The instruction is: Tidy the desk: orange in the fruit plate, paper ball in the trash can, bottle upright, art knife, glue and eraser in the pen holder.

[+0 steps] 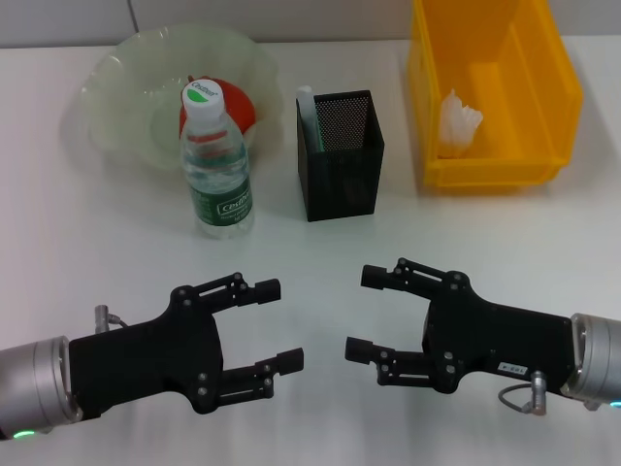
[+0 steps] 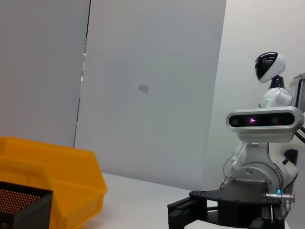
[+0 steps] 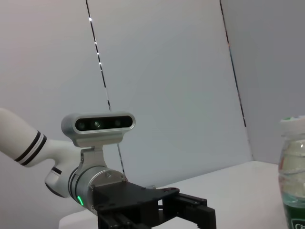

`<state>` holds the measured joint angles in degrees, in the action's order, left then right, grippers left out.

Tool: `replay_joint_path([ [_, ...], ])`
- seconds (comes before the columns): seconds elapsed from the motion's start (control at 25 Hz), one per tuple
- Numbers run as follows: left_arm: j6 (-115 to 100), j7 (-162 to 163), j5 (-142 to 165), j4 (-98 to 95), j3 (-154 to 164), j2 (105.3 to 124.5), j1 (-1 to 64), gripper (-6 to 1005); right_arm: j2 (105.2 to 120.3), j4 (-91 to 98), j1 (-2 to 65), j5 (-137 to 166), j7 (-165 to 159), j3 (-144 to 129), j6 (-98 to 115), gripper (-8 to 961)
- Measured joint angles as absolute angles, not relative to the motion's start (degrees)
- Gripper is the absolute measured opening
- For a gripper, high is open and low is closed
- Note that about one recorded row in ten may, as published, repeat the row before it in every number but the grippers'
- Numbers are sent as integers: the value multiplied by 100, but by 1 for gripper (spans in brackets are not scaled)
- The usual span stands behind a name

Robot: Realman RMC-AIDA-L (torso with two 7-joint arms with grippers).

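**Desk looks tidied; both arms low and empty near the front edge**

The plain white flat desk [image 1: 116, 243] carries everything. Largest on it is the bright yellow rectangular plastic trash can [image 1: 558, 107] at the far right, with the small crumpled white paper ball [image 1: 458, 121] lying inside. At the far left sits the wide pale-green translucent fruit plate [image 1: 116, 87] with its wavy rim, and the red-orange round orange [image 1: 238, 102] rests in it, partly hidden behind the small clear plastic bottle [image 1: 215, 165], which stands upright just in front of the plate. Between plate and bin is the black square wire-mesh pen holder [image 1: 340, 160]; the long slim mint-green art knife [image 1: 308, 115] leans inside it. The glue and eraser cannot be made out — presumably down in the holder.

The left gripper [image 1: 277, 325] and right gripper [image 1: 369, 313] hover near the front of the desk, tips facing each other, each with jaws spread and nothing between them.

Judging by this layout, little remains. The step in hand is best finished by keeping both arms low and clear of the bottle — it would tip easily.
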<state>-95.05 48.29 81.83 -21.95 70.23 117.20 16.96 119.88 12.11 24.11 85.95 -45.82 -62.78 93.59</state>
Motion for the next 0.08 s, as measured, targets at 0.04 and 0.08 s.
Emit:
replay_joint_path([
  [0.04, -9505, 4829, 8183, -2195, 7023, 11720, 1696, 753, 11988, 1209, 2404, 8595, -4581, -6273, 9360, 833],
  [0.08, -9502, 4829, 8183, -2207, 7022, 11723, 1700, 753, 11989, 1206, 2403, 8595, -4580, -6271, 9360, 833],
])
